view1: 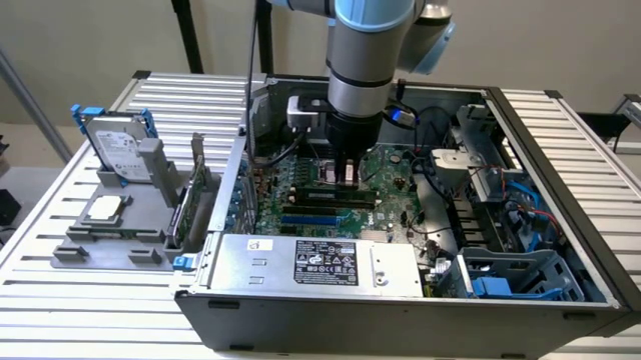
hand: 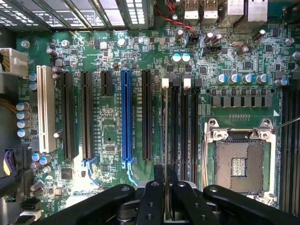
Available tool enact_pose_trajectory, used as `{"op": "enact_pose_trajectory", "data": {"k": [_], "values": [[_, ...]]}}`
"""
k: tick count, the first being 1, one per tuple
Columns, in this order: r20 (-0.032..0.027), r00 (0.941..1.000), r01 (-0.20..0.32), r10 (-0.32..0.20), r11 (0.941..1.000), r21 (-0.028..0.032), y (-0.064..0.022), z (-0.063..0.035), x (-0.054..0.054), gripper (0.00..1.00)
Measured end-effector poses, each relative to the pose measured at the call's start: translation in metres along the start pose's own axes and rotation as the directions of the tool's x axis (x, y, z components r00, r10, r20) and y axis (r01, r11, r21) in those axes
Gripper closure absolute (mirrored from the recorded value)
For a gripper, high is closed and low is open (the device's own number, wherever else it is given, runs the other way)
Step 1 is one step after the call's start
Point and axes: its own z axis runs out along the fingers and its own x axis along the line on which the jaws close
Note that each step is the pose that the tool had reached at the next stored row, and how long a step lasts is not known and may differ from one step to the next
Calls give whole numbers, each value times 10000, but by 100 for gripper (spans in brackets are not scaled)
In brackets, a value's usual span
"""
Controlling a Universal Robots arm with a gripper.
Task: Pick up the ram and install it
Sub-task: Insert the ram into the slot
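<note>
the exterior view is evenly and softly lit, as from overhead room light, with no hard shadows. the slatted table [view1: 70, 277] reads bright, almost washed out along its pale ribs. the inside of the computer case [view1: 401, 330] is darker, and the arm [view1: 365, 67] throws a soft shadow over the board beneath it. a mild sheen sits on the arm's grey shell. detail is a little soft overall.

the wrist view is brighter and crisper at mid distance: the green board [hand: 117, 61] is sharp and saturated. the metal grille [hand: 117, 14] glares white. the black fingers [hand: 154, 201] close to the lens are dark and slightly blurred.
</note>
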Motion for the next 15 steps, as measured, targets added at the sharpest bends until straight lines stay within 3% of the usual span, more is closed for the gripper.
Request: {"op": "enact_pose_trajectory", "data": {"k": [15], "values": [[-15, 10000, 0, 0, 10000, 54, 22, 22, -9, 87]]}}
